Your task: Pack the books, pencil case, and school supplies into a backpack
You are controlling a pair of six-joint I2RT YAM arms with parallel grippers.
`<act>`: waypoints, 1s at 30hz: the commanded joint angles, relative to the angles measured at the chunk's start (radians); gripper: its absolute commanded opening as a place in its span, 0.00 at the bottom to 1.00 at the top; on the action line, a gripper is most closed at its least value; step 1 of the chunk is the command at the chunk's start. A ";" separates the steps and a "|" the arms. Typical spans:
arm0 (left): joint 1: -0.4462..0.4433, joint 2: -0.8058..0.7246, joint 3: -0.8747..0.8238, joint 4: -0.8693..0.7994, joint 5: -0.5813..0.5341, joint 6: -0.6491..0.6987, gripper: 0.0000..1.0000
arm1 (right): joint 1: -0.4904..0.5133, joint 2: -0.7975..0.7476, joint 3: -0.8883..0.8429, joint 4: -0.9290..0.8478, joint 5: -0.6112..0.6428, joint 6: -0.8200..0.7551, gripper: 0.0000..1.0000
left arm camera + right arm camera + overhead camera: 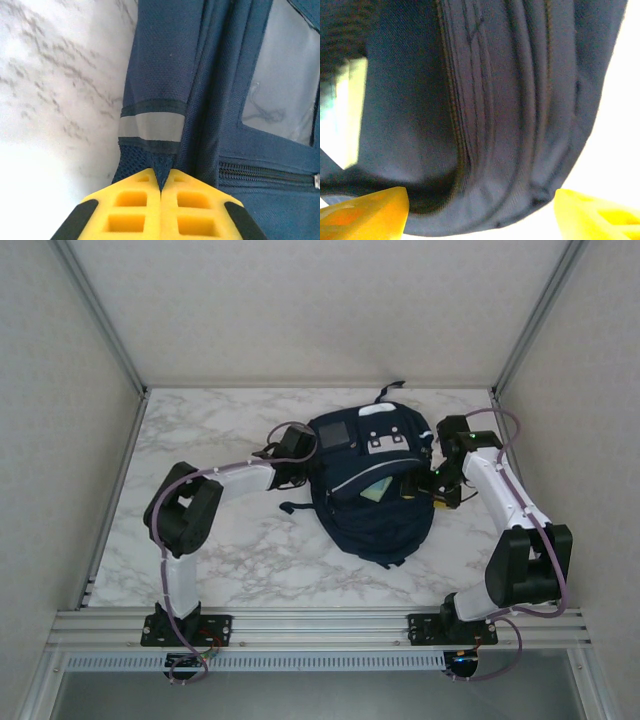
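While left tool (pixel 161 180) pinches backpack (pixel 200 75) seam, overhead shows greenish sheet (pixel 378 491) inside.

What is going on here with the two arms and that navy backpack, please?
Both arms are working on the backpack, which lies in the middle of the marble table. The left gripper is shut on a fold of its fabric at the bag's left side, just below a grey stripe. The right gripper is at the opposite side, its fingers wide apart with the bag's seamed edge between them, not clamped. A pale green item shows in the bag's opening.
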 commanded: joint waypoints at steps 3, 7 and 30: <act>0.071 0.019 0.055 -0.013 -0.148 0.026 0.00 | -0.001 -0.022 -0.033 -0.086 0.072 0.043 0.78; 0.074 -0.008 0.029 -0.020 -0.143 0.033 0.00 | 0.001 -0.005 -0.064 0.027 0.096 0.115 0.72; 0.018 -0.281 -0.290 0.016 -0.106 -0.104 0.00 | 0.035 0.207 0.175 0.311 0.098 0.225 0.55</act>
